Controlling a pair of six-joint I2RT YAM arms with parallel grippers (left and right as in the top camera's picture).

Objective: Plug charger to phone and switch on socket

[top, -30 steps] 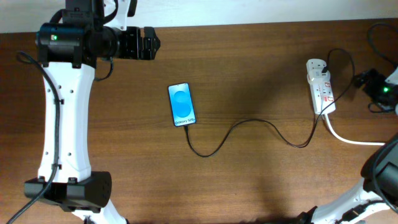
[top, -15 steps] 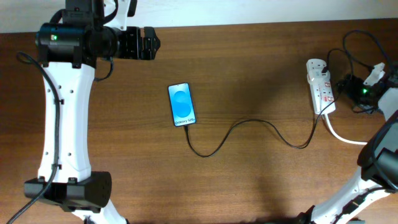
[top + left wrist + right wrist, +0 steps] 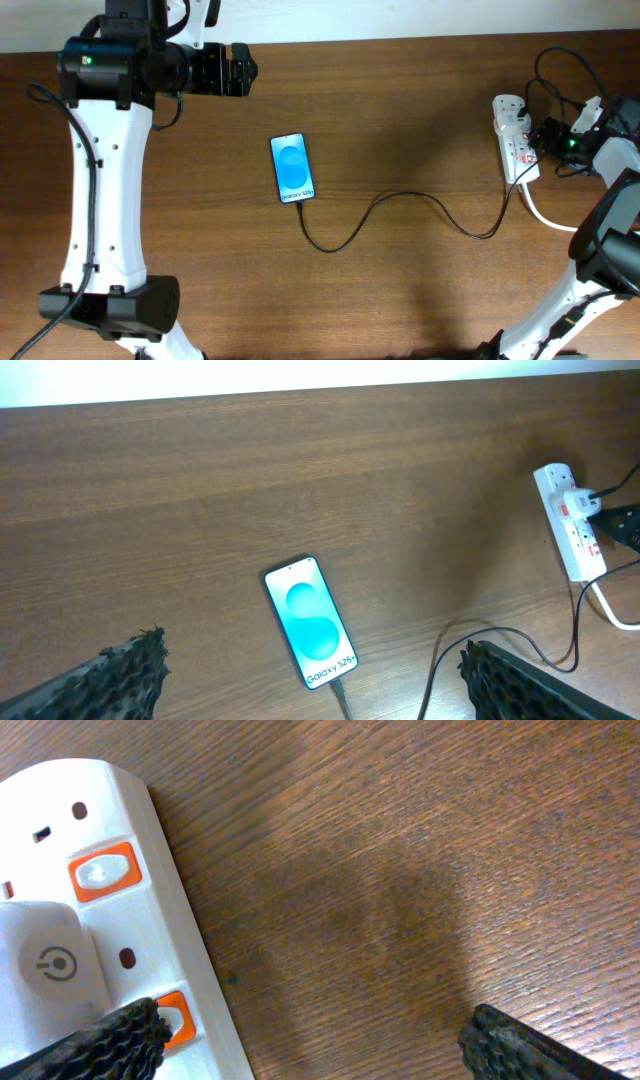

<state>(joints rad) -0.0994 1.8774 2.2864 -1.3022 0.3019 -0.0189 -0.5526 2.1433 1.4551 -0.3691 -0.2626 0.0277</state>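
The phone lies face up on the brown table, blue screen lit, also in the left wrist view. The thin black charger cable is plugged into its bottom end and curves right to the white socket strip. A white adapter sits in the strip between orange-red switches. My right gripper is open beside the strip's right edge; one fingertip lies over the strip by a switch. My left gripper is open, high at the back left, empty.
The strip's thick white cord runs off to the right edge. Loose black robot cables loop above the right gripper. The table's back edge meets a white wall.
My right gripper has moved left from the table's right edge to the socket strip. The left arm, phone and cable have not moved.
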